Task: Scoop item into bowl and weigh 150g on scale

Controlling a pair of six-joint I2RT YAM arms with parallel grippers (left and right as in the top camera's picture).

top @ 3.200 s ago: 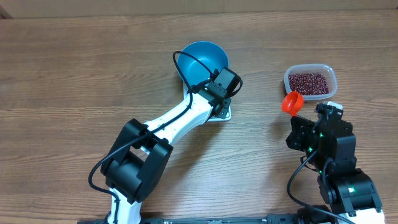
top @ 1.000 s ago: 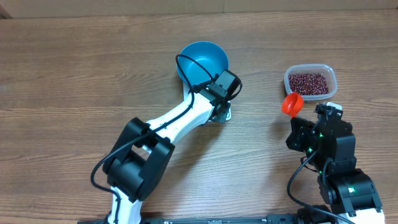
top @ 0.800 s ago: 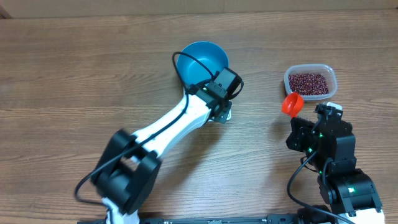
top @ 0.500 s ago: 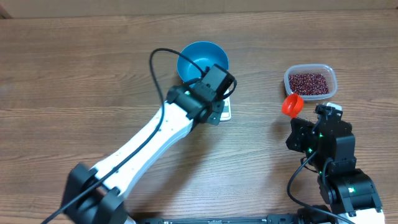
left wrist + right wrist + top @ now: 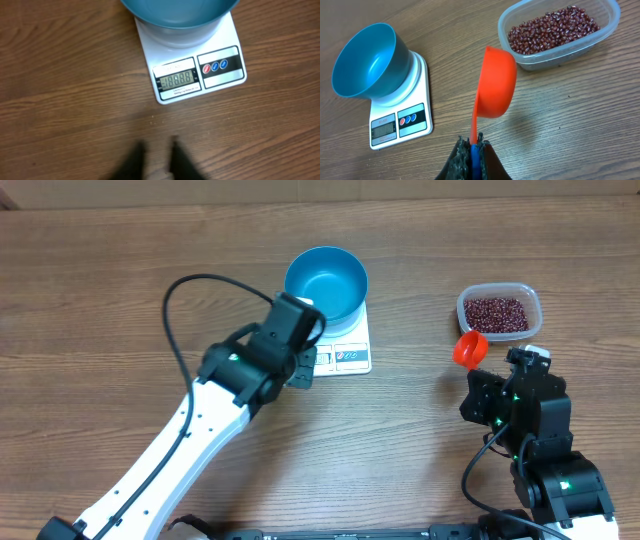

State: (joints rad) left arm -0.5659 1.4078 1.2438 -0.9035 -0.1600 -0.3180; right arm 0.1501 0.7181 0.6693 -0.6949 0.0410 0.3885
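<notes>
Beans (image 5: pixel 554 30), grainy maroon, fill a clear tub (image 5: pixel 565 57); right pincer (image 5: pixel 472 149) clamps the scoop (image 5: pixel 495 82), left pincer (image 5: pixel 156 150) gapes slightly.

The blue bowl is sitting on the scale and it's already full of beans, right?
Not quite. The blue bowl is sitting on the scale, but it is empty, not full. The right wrist view looks straight into it and shows only bare blue. The beans are in the clear tub.
</notes>
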